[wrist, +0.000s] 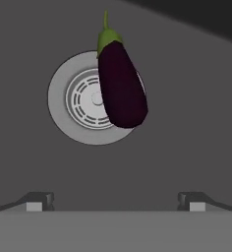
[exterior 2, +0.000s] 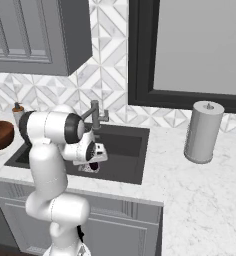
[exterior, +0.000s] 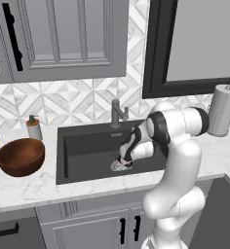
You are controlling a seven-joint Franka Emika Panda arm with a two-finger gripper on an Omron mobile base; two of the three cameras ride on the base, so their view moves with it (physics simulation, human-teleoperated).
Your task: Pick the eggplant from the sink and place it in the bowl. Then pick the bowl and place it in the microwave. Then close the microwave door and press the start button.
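The eggplant (wrist: 120,83) lies over the sink (exterior: 87,141) drain; light, smooth, likely slippery. The fingers (wrist: 115,201) hang wide apart, empty; best pinched across its thick middle.

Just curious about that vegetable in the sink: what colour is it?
Dark purple eggplant, nearly black, with a green stem cap; clearest in the hand view.

Hanging low over the sink (exterior 2: 125,150), the gripper (exterior 2: 92,166), aimed down into the dark basin, fingers hard to make out against it. Just behind and above the gripper, a grey faucet (exterior 2: 96,116) at the basin's back edge. Far off to the gripper's left, a reddish-brown bowl (exterior 2: 0,135) on the counter (exterior 2: 200,195), with a small soap bottle (exterior 2: 18,113) behind it. Well apart on the gripper's right, an upright paper towel roll (exterior 2: 204,132).
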